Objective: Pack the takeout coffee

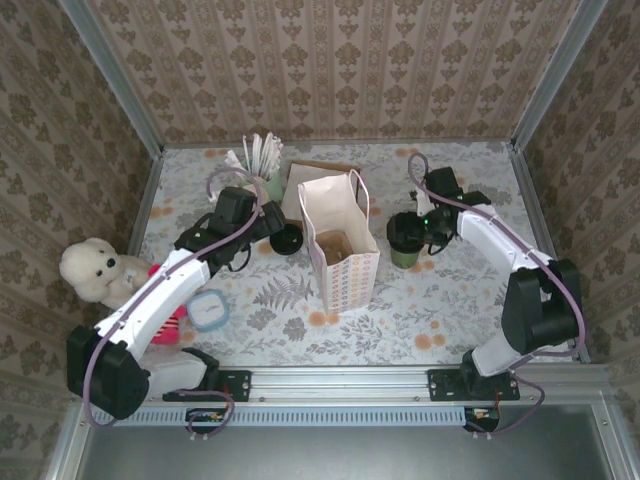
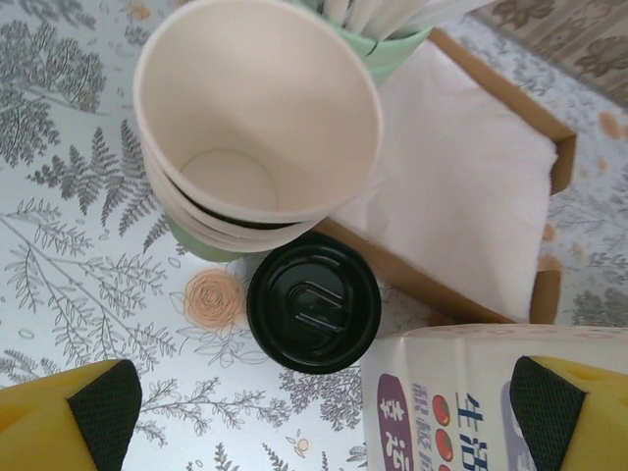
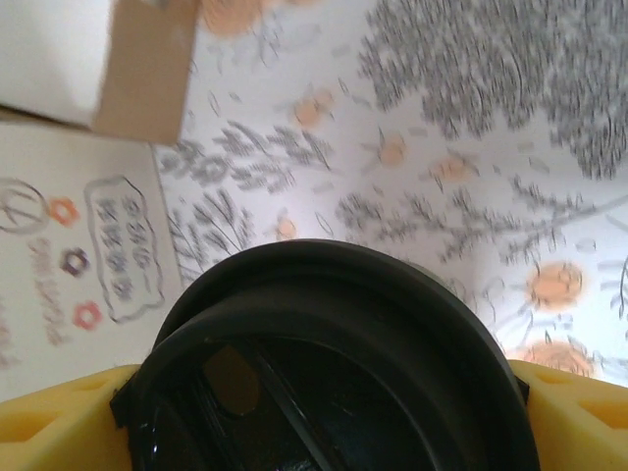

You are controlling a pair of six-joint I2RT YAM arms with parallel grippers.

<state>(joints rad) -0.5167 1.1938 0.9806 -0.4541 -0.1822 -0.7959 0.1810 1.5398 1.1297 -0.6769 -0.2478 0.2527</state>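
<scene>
A cream teddy bear (image 1: 90,270) sits at the left edge of the table (image 1: 450,300). The left gripper (image 2: 324,417) hangs with its jaws spread fully wide and nothing between them. Below it a loose black lid (image 2: 314,302) lies flat on the floral cloth, just near of a stack of cream cups (image 2: 255,118). To the right of the cups is a cardboard tray (image 2: 564,157) holding white napkins (image 2: 461,186). A patterned paper bag (image 1: 345,265) stands upright and open in the middle of the table, just right of the loose lid.

The takeout coffee (image 1: 405,257) is to the right of the bag, close beside it. It is a small olive-green paper cup, upright, capped by a round black plastic lid (image 3: 334,343) with a raised rim and moulded ridges on top. The right gripper (image 3: 319,417) straddles it. Its yellow fingers (image 3: 59,427) stand wide, one on each side, and both meet the lid's rim, so the cup is clamped between them. Whether the cup's base rests on the cloth or is lifted I cannot tell.
</scene>
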